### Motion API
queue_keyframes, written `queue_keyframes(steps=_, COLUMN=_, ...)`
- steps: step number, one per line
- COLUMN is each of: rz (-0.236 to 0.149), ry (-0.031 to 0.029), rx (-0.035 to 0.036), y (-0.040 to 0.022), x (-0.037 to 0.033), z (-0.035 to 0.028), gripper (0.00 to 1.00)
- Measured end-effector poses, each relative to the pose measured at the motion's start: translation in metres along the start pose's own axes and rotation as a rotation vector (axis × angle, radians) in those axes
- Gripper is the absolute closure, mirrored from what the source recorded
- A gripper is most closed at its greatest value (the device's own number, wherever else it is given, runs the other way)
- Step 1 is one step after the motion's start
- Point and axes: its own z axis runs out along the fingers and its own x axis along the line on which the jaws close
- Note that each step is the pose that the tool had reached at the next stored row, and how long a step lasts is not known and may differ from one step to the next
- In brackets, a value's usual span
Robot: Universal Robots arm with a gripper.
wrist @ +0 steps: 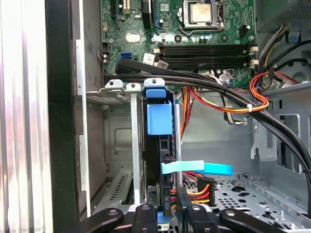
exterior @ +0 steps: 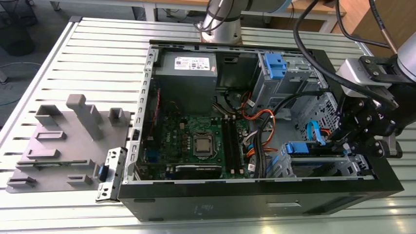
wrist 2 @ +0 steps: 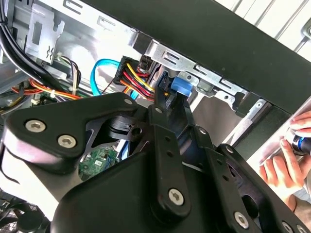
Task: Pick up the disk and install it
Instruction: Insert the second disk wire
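Open black metal computer case (exterior: pixel 260 192) lies on its side on a pale slatted metal table (exterior: pixel 97 58). The flat silver metal disk in its bright blue plastic bracket (exterior: pixel 300 147) stands on edge inside the bare-metal drive cage (wrist: pixel 119 141), in the case corner toward the exterior view's right. In the first wrist view the disk (wrist: pixel 159 116) sits upright between the cage rails, blue tab facing the green motherboard (wrist: pixel 204 29). The black multi-link gripper (wrist: pixel 166 206) reaches in from the cable side, its two fingers part open around the disk's near end. In the second wrist view the fingers converge to a narrow gap (wrist 2: pixel 161 99) just short of the blue tab (wrist 2: pixel 180 87). Whether the disk is seated to full depth cannot be told; the cage walls hide its far end. A light blue flat cable (wrist: pixel 204 168) and a red-yellow-black wire bundle (wrist: pixel 204 187) lie just beside the near end. Elsewhere: a large grey box with a white sticker (exterior: pixel 188 66), a second blue bracket (exterior: pixel 275 66) in the upper bay, and a grey moulded fixture (exterior: pixel 65 141) on the table. A person's hand (wrist 2: pixel 279 167) shows outside the case wall.
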Motion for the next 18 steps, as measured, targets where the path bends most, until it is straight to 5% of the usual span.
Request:
queue_keyframes(steps=5, rz=0.000, ry=0.0001, rx=-0.0019, y=0.0000, x=0.0000, z=0.0000, gripper=0.72)
queue_keyframes(steps=8, rz=0.000, ry=0.0004, rx=-0.0030, y=0.0000, x=0.0000, z=-0.0001, gripper=0.83)
queue_keyframes(steps=18, rz=0.000, ry=-0.0016, rx=-0.0040, y=0.0000, x=-0.0002, z=-0.0033, gripper=0.83)
